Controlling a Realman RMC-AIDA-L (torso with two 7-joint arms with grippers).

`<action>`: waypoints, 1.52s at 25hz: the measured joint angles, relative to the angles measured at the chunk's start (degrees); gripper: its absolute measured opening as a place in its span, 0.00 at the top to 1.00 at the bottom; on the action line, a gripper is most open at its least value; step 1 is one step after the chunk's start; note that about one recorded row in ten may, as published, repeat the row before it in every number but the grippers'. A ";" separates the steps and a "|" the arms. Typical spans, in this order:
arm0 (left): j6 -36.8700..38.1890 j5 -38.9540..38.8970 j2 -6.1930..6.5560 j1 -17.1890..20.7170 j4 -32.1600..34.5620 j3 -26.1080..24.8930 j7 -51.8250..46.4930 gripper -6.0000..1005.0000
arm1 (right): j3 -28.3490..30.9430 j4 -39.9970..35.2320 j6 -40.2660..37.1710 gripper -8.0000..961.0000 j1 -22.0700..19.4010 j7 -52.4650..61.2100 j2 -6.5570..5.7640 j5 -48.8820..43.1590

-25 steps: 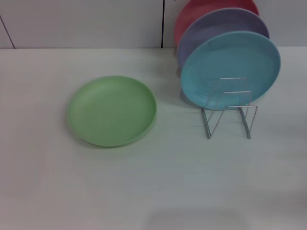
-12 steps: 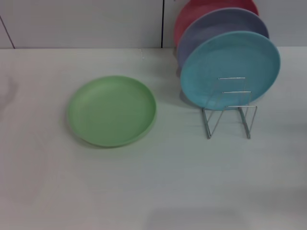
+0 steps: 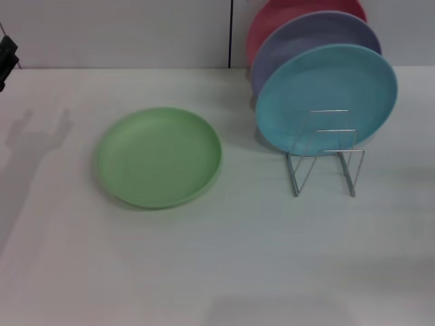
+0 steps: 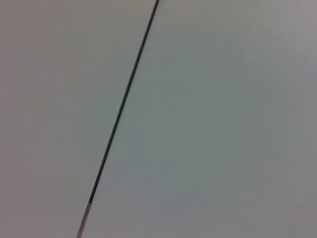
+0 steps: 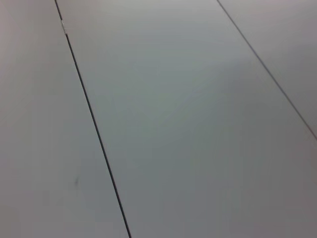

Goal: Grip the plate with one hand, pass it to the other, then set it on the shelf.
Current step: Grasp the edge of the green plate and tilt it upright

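The light green plate lies flat on the white table, left of centre in the head view. The silver wire rack stands to its right and holds upright plates. A black piece of my left gripper shows at the far left edge, well away from the green plate, with its shadow on the table below it. My right gripper is out of view. Both wrist views show only pale wall panels with dark seams.
In the rack stand a sky-blue plate at the front, a lavender plate behind it and a red plate at the back. A pale wall runs behind the table.
My left gripper has come into the head view at the far left edge, and its shadow has grown on the table. The plates and rack have not moved.
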 joint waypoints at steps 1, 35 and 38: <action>0.00 0.00 0.00 0.00 0.00 0.00 0.00 0.17 | -0.08 -0.07 0.03 0.26 0.10 -0.01 -0.08 0.00; -103.12 -19.13 -6.52 -1.86 -57.04 -23.53 40.91 0.18 | -1.87 -0.20 2.71 0.27 0.94 -0.42 -0.30 -0.54; -105.90 -19.72 -6.52 -3.74 -53.70 -25.85 41.81 0.18 | -2.66 -0.20 2.92 0.27 0.99 -0.69 -0.39 -0.54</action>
